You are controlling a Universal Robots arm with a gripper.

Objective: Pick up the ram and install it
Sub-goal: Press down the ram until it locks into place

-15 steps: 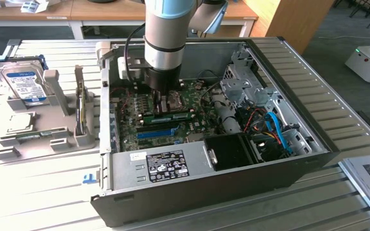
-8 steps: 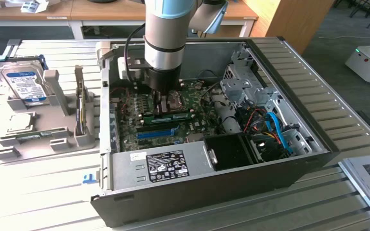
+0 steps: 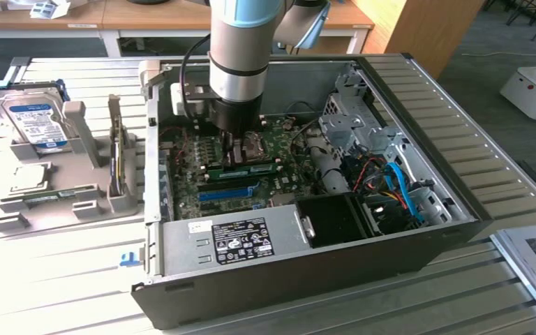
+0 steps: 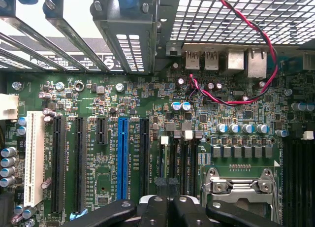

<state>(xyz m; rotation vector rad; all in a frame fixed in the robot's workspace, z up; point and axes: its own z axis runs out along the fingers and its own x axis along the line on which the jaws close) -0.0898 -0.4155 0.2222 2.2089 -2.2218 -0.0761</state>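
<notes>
One black claw (image 4: pixel 172 207) hangs low inside the open grey computer case (image 3: pixel 454 209), its fingers pinched together over the memory slots on the green motherboard (image 4: pixel 147 94). The ram, a long narrow green circuit-board stick with black chips (image 3: pixel 248 168), lies in those slots directly under the claw; whether it is fully seated cannot be told. A risk, in my judgement: uneven downward pressure could leave one end unlatched or stress the board.
</notes>
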